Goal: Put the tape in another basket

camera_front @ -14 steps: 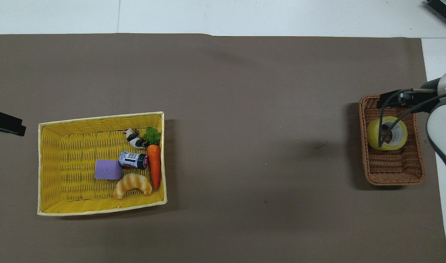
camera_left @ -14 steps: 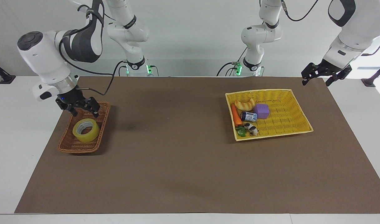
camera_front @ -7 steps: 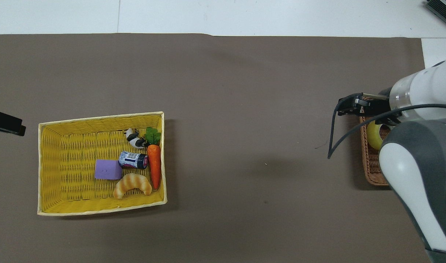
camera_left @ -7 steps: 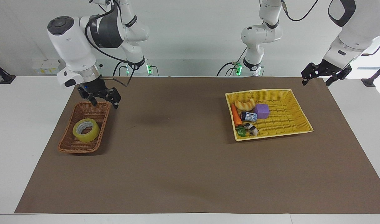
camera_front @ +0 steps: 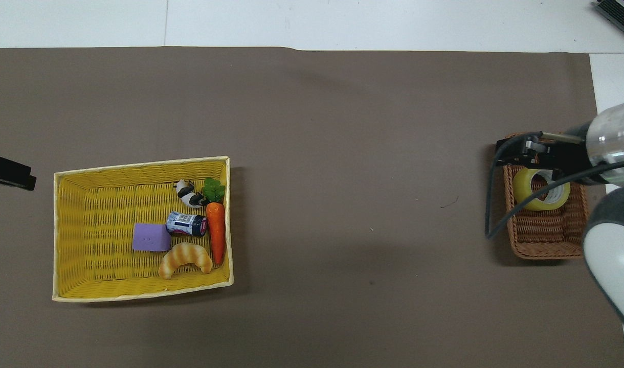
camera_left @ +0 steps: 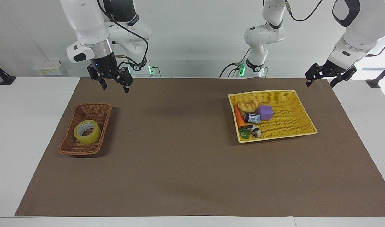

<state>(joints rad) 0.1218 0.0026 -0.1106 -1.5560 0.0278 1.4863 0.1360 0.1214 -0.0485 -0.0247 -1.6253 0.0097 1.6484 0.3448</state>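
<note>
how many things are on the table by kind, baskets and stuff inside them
Baskets: 2, brown woven wicker basket, bright yellow woven basket
Tape rolls: 1, translucent yellow tape roll
Toy foods: 2, croissant, orange carrot
Blocks: 1, purple cube
Cans: 1, small blue can
Animal figures: 1, black-and-white cow
Total: 8
</note>
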